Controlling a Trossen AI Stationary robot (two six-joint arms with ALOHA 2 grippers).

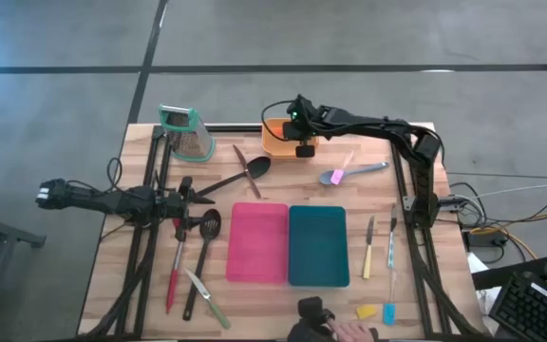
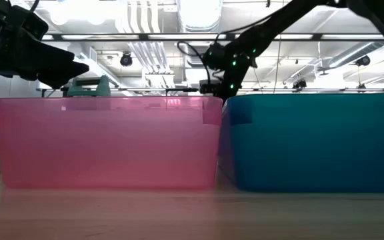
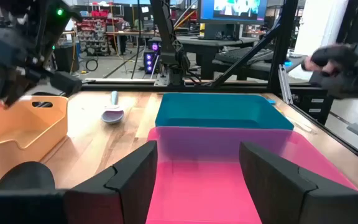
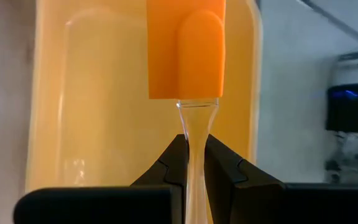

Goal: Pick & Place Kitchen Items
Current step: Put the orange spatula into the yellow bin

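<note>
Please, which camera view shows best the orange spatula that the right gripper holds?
The right wrist view: the right gripper is shut on the clear handle of the orange spatula, whose head hangs over the orange bin. In the high view the arm hides it. The low and left wrist views do not show it clearly.

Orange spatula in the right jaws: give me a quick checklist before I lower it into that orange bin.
1. Right gripper shut on the spatula's clear handle: ok.
2. Spatula blade over the orange bin: ok.
3. Orange bin on the table's far side, upright: ok.
4. Height of blade above bin floor: cannot tell.
5. Left gripper open, empty, beside the pink bin, clear of the right arm: ok.
6. Person's hand at the table's near edge, away from both arms: ok.
</note>
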